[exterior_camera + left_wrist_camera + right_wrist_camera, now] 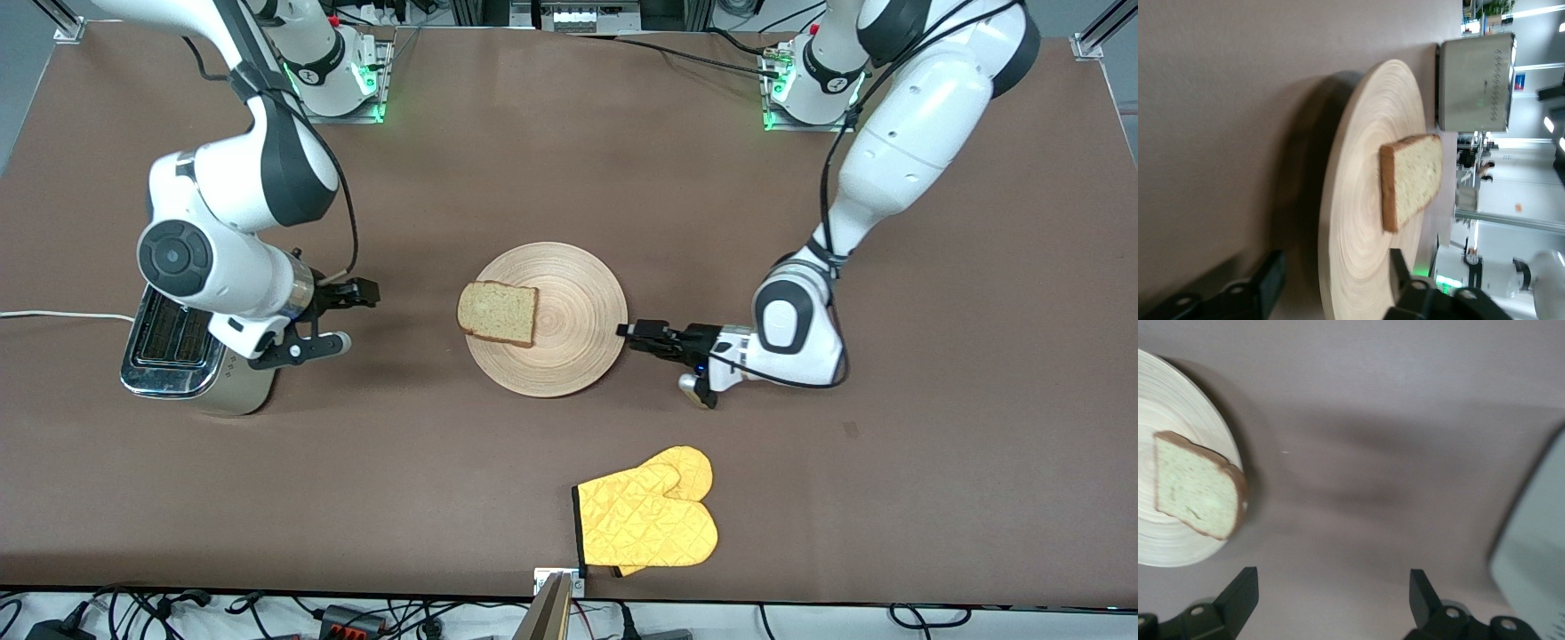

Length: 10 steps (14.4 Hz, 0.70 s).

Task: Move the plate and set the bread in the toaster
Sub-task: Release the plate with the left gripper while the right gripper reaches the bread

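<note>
The light-wood plate (578,324) lies mid-table with the bread (498,313) on it, at its edge toward the right arm's end. My left gripper (627,334) is low at the plate's rim toward the left arm's end. It is open, with its fingers (1271,280) apart. The bread (1411,180) and the toaster (1475,83) show past it. My right gripper (351,317) hangs open and holds nothing, over the table between the toaster (173,351) and the plate (1178,407). The bread (1198,495) and the toaster (1538,553) flank the right gripper (1331,583).
A yellow oven mitt (649,520) lies near the table's front edge, nearer the front camera than the plate. The toaster's white cord (53,315) runs off toward the right arm's end of the table.
</note>
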### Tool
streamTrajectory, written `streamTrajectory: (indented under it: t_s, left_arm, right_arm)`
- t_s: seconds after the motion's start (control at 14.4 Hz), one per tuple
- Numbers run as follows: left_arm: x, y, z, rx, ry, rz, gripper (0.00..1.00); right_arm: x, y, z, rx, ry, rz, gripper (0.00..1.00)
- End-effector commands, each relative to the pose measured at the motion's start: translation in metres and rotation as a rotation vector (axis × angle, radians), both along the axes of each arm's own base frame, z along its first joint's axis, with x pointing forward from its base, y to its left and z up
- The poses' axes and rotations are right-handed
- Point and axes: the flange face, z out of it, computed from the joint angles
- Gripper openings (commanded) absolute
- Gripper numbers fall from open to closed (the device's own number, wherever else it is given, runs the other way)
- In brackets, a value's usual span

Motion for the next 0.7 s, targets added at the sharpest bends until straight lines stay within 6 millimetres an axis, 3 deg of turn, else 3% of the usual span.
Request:
streamTrajectory:
  t_s: [0.0, 0.21, 0.35, 0.49, 0.63]
  left_arm:
    - [0.012, 0.054, 0.055, 0.076, -0.005, -0.095, 1.0]
    - [0.021, 0.111, 0.103, 0.307, -0.02, -0.252, 1.0]
    - [0.021, 0.142, 0.118, 0.512, -0.059, -0.35, 1.0]
    - [0.02, 0.157, 0.122, 0.71, -0.108, -0.482, 1.0]
    - [0.023, 0.173, 0.124, 0.894, -0.158, -0.597, 1.0]
  right_arm:
    - [-0.004, 0.008, -0.03, 0.094, 0.015, -0.046, 1.0]
    - [-0.007, 0.017, -0.066, 0.225, 0.107, -0.141, 1.0]
    - [-0.009, 0.018, -0.094, 0.243, 0.149, -0.131, 1.0]
    - [-0.016, 0.022, -0.123, 0.27, 0.197, -0.103, 1.0]
    - [-0.024, 0.039, -0.142, 0.28, 0.217, -0.074, 1.0]
